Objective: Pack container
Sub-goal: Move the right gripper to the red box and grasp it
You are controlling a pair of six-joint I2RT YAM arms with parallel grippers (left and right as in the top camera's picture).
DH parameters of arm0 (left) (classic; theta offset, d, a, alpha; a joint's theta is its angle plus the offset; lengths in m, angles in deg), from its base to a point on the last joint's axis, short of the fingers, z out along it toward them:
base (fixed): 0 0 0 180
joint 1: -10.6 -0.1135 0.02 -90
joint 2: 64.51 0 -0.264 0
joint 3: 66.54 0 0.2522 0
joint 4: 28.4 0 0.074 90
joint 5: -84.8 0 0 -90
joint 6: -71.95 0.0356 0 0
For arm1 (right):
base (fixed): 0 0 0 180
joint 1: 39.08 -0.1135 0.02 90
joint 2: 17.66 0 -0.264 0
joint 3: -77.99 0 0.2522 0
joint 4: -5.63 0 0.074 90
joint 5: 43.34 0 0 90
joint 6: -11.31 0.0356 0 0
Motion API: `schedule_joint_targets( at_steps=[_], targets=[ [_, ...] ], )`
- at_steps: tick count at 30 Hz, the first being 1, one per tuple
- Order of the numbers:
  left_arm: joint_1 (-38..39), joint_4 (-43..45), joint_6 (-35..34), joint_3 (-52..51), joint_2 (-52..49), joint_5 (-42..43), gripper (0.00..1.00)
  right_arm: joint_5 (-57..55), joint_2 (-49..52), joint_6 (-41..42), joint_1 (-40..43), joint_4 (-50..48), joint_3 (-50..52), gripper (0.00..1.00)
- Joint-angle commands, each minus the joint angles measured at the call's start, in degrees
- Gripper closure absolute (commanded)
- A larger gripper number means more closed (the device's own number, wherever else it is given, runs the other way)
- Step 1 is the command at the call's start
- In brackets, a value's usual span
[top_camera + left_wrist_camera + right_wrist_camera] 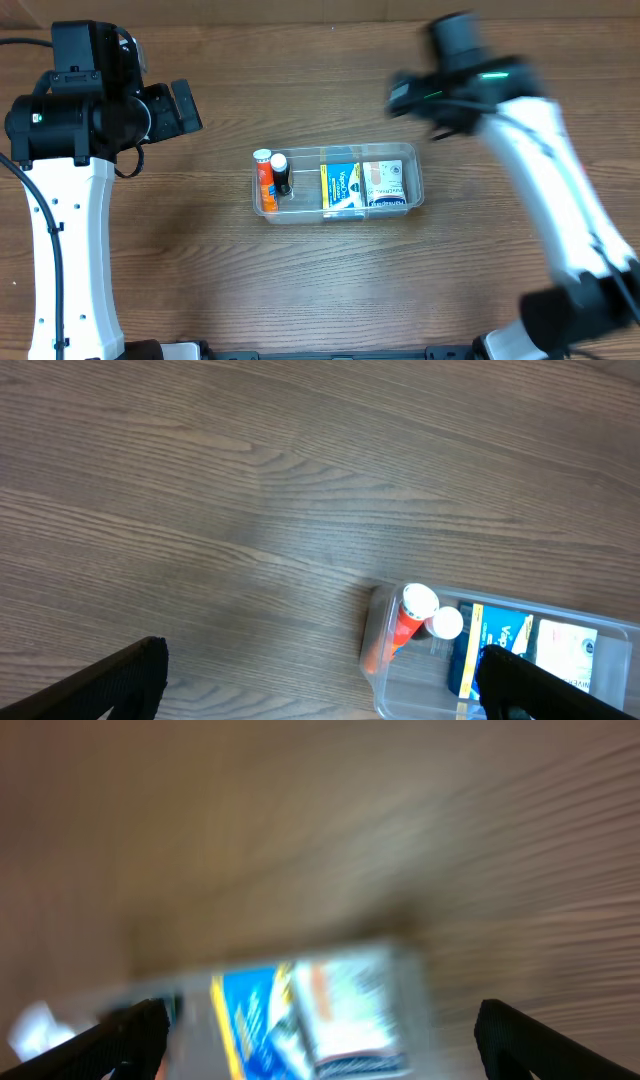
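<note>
The clear plastic container lies at the table's middle. It holds an orange bottle with a white cap, a small dark bottle with a white cap, a blue and yellow box and a white and blue box. My left gripper is open and empty, up and left of the container. In the left wrist view the container sits at the lower right, partly behind my right fingertip. My right gripper is blurred, above the container's far right end. The right wrist view shows its fingers wide apart above the blurred boxes.
The wood-grain table surrounds the container. The white arm bodies stand at the left and right sides.
</note>
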Motion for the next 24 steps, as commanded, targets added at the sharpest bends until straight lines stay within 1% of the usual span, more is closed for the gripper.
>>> schedule_joint_targets(
  at_steps=[1, 2, 5, 10, 16, 24],
  targets=[
    [-0.2, 0.0, 0.9, 0.0, 0.0, 0.4, 0.0, -1.4, -3.3, -0.7, 13.5, 2.2, -1.0, 0.0],
    [-0.2, 0.0, 0.9, 0.0, 0.0, 0.4, 0.0, -1.4, -2.8, -3.1, 17.7, 2.5, -0.5, 0.0],
    [-0.2, 0.0, 0.9, 0.0, 0.0, 0.4, 0.0, -1.4, -0.4, -11.1, 26.3, 2.5, 0.7, 0.0],
    [-0.2, 0.0, 0.9, 0.0, 0.0, 0.4, 0.0, -1.4, 6.9, -23.2, 36.6, 4.4, 1.1, 0.0],
    [-0.2, 0.1, 0.9, 0.0, 0.0, 0.4, 0.0, -1.4, 14.3, -27.5, 42.4, 5.0, 1.1, 0.0],
    [-0.2, 0.1, 0.9, 0.0, 0.0, 0.4, 0.0, -0.7, 21.3, -28.8, 44.1, 4.8, 1.1, 0.0]
  ],
)
